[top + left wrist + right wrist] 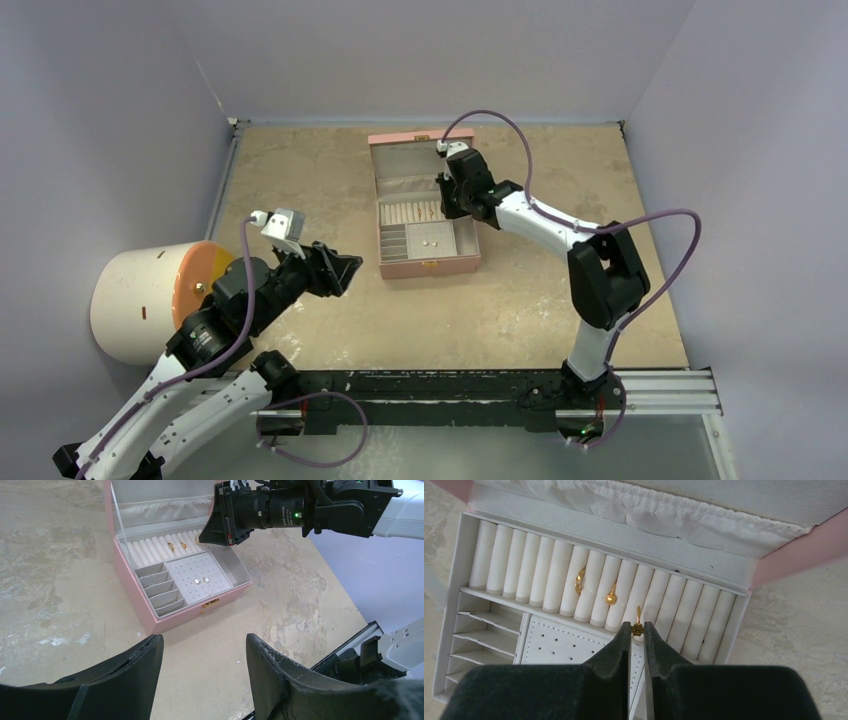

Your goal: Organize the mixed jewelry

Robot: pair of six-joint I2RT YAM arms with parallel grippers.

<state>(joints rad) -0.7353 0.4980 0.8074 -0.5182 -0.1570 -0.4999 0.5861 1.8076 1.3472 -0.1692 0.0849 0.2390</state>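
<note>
the right gripper [637,633] is pinched on a small gold piece [638,628] just over the white ring rolls [549,570] of the pink box [430,268], near two gold rings [580,581] already seated, so i'd guess next comes a careful press into a groove; the left gripper [204,645] hangs partly open.

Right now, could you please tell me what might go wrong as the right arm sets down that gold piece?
The tiny gold piece is pinched only at the very tips of the right jaws, so it may slip or twist and fall loose among the white rolls. Two gold rings sit in nearby slots, and the jaws could knock them when descending.
</note>
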